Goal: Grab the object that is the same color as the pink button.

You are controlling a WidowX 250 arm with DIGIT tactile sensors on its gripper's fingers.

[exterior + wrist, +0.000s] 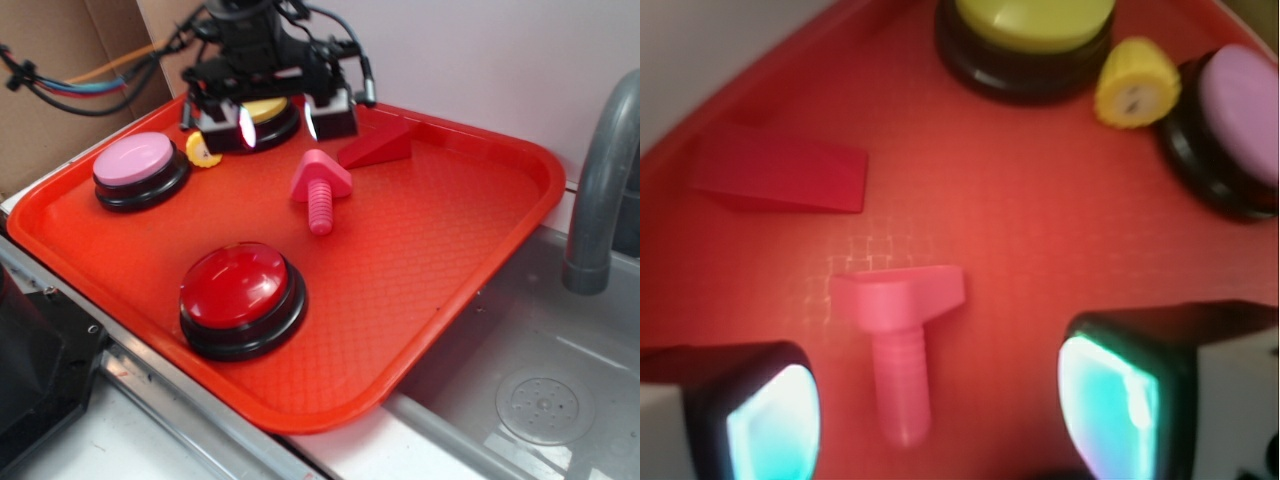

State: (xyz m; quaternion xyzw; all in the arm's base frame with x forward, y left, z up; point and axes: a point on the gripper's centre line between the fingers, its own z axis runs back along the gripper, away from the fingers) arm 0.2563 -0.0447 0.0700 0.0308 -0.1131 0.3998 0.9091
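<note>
Exterior: gripper (275,122) spread wide, empty, hovering above the tray, partly hiding the yellow button (266,112) at the far edge. Pink bolt (320,188) lying mid-tray, well clear, beside the red wedge (377,147); pink button (141,168) far left.

Wrist: fingers (770,420) wide apart, touching nothing; pink bolt (900,340) between them.

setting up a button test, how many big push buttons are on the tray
3. The pink button sits at the tray's left edge, the red button near the front edge, and the yellow button at the back, partly hidden behind the gripper. None seem hidden.
</note>
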